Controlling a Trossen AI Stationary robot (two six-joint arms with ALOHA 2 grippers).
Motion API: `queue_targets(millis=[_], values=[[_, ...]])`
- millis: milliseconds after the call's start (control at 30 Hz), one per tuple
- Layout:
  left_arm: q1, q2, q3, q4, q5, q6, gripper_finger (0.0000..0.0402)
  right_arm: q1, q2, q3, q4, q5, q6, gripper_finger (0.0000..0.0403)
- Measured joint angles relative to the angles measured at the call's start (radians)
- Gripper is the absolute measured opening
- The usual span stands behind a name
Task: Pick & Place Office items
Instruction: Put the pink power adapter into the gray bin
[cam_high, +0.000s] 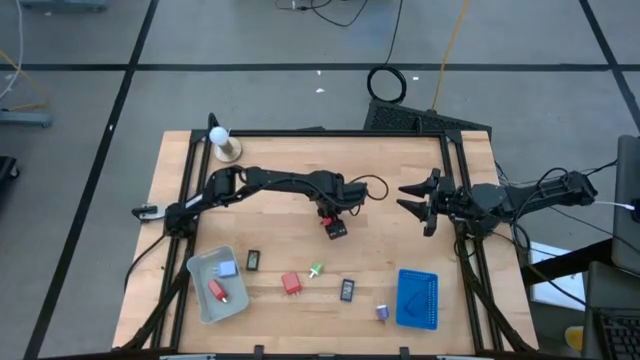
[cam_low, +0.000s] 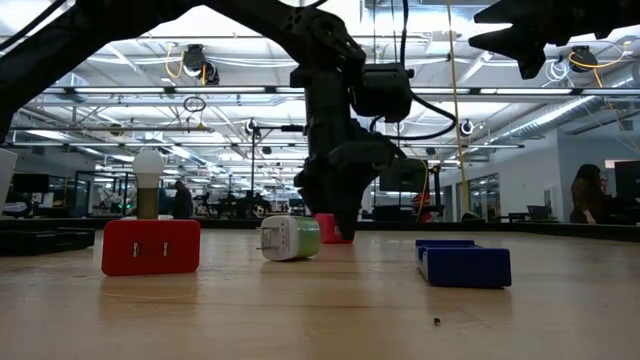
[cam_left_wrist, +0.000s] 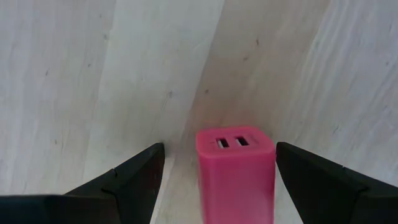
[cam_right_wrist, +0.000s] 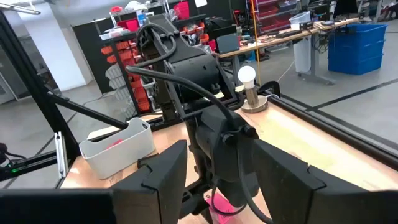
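Observation:
A pink block (cam_left_wrist: 236, 177) with two slots in its top stands upright on the wooden table (cam_high: 400, 250). My left gripper (cam_left_wrist: 219, 147) points straight down over it, open. One finger (cam_left_wrist: 134, 180) stands on each side of the block, with a gap on one side only. In the high view this gripper (cam_high: 334, 220) is at the table's middle, over the block (cam_high: 338, 231). My right gripper (cam_high: 417, 200) waits level and open at the table's right side, holding nothing.
At the near left, a grey tray (cam_high: 200, 270) holds a light-blue block (cam_high: 228, 269) and a red block (cam_high: 217, 291). Two black rectangles (cam_high: 254, 259) (cam_high: 347, 289), a red block (cam_high: 291, 284), a green-white bit (cam_high: 317, 270) and a purple bit (cam_high: 382, 312) lie near the front. A blue tray (cam_high: 417, 298) is at the near right.

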Motion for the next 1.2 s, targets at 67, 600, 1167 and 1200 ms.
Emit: queue_targets(millis=[67,600,1167,1200], values=[[0.000,0.000,0.000,-0.009,0.003,0.012,0.0312,0.000,0.000,0.000,-0.001,0.000,0.000,0.0173],[-0.001,0.002,0.000,0.001,-0.017,0.037,0.0147,0.000,0.000,0.000,-0.001,-0.001,0.000,0.0173],[-0.003,-0.015,-0.001,-0.043,-0.005,0.028,0.0147,0.000,0.000,0.000,-0.002,-0.001,0.000,0.0173],[-0.003,-0.022,-0.002,-0.053,-0.005,0.029,0.0147,0.000,0.000,0.000,-0.002,-0.001,0.000,0.0173]])
